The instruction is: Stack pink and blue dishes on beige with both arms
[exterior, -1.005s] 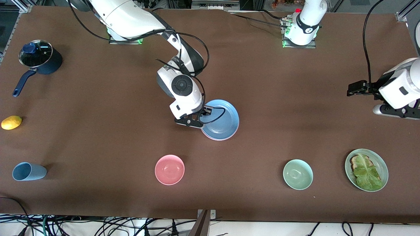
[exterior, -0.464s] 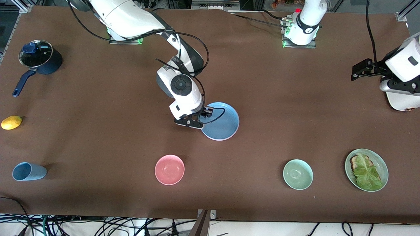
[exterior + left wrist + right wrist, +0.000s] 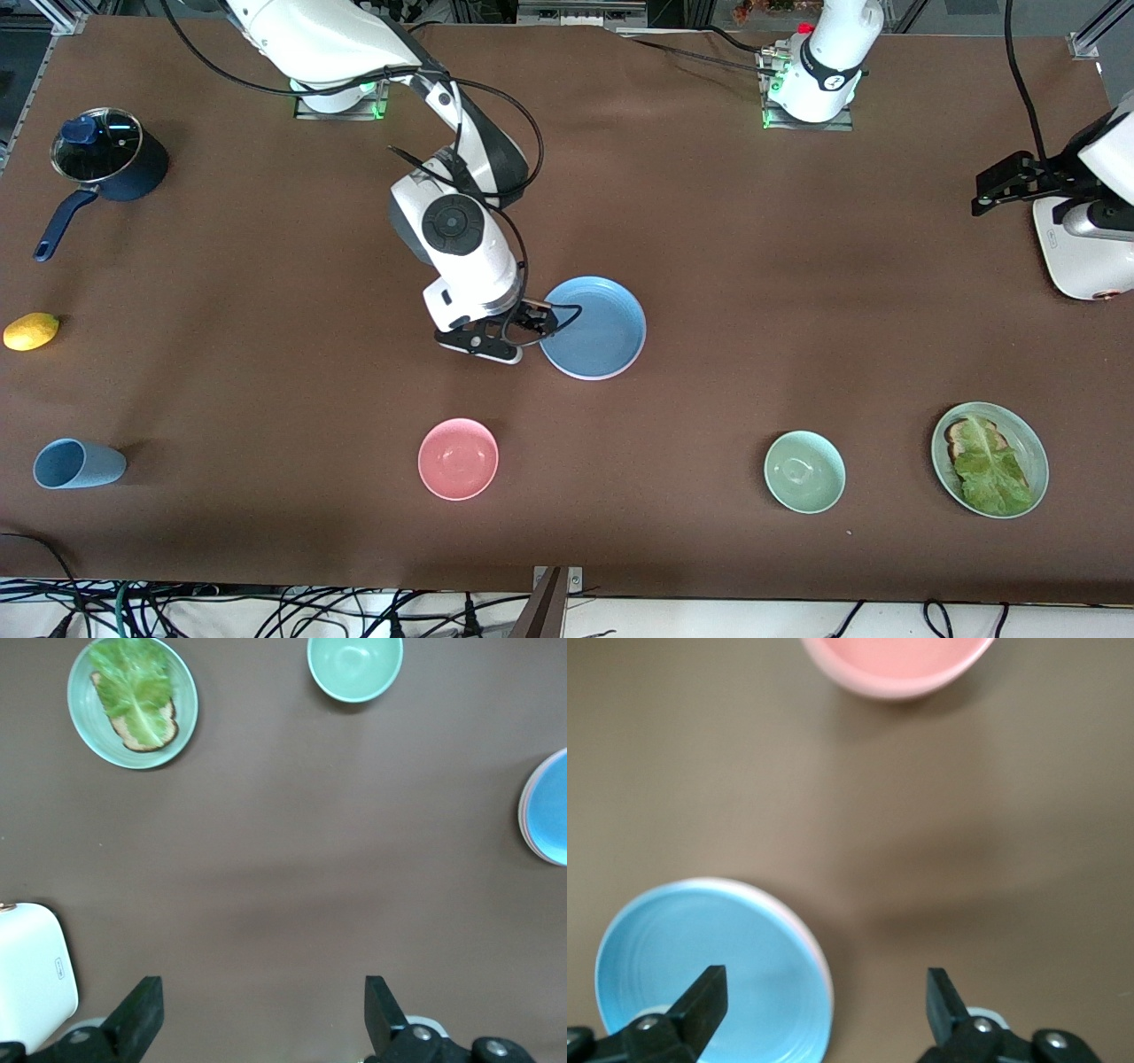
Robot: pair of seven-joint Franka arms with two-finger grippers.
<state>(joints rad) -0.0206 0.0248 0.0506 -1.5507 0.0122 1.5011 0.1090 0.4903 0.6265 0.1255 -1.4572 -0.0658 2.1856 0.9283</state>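
Observation:
The blue plate lies flat near the middle of the table, on top of the pink plate, of which only a thin rim shows. No beige plate shows apart from this stack. My right gripper hangs open well above the stack's edge at the right arm's end; in the right wrist view one fingertip is over the blue plate and the other over bare table. My left gripper is open and holds nothing, high over the left arm's end of the table.
A pink bowl, a pale green bowl and a green plate with toast and lettuce stand nearer the front camera. A white appliance sits under the left hand. A blue cup, a lemon and a lidded saucepan stand at the right arm's end.
The right gripper has let go of the blue plate and slid off its edge toward the right arm's end; the plate now lies flat. The left hand has risen a little.

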